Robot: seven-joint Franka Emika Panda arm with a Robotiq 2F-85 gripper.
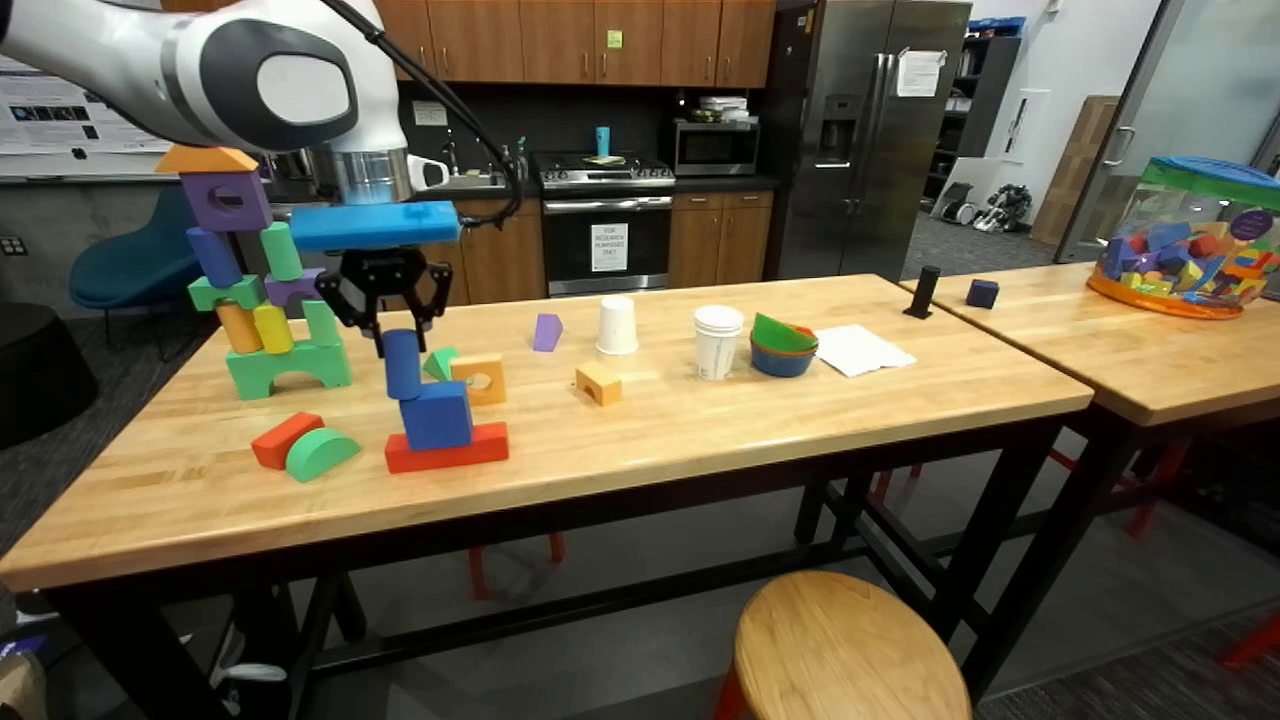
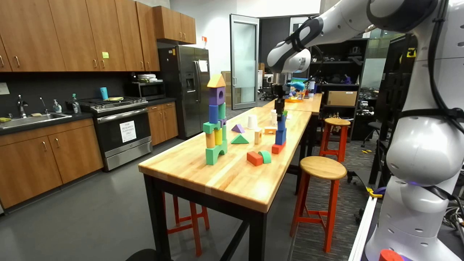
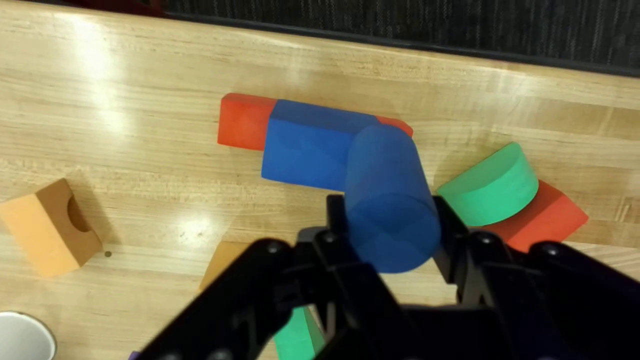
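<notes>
In an exterior view, a long, flat-faced red plank (image 1: 447,449) is seen lying on the smooth wooden table (image 1: 620,440), and a matte blue block (image 1: 437,416) is borne on it. Over one end of the red plank, a slim blue cylinder (image 1: 402,365) is held upright, its upper end grasped by the black gripper (image 1: 404,345). To the left of the red plank, a red brick (image 1: 284,440) is partly covered by a green half-round (image 1: 322,455); behind the plank, a green wedge (image 1: 437,364) is partly masked by an orange block (image 1: 497,380) pierced with a round hole.

In an exterior view, a tower (image 2: 214,115) of arches, cylinders and squared pieces is shown well to the left of the red plank. There the cylinder's top is concealed by the gripper, which is seen edge-on.

In the wrist view, grain and glossy reflections are shown around the red plank, which is largely covered. The cylinder is flanked closely on both sides by the gripper; how its lower end meets the blue block cannot be made out. Below and left of the red plank, a white cup (image 3: 24,337) is cut off.
</notes>
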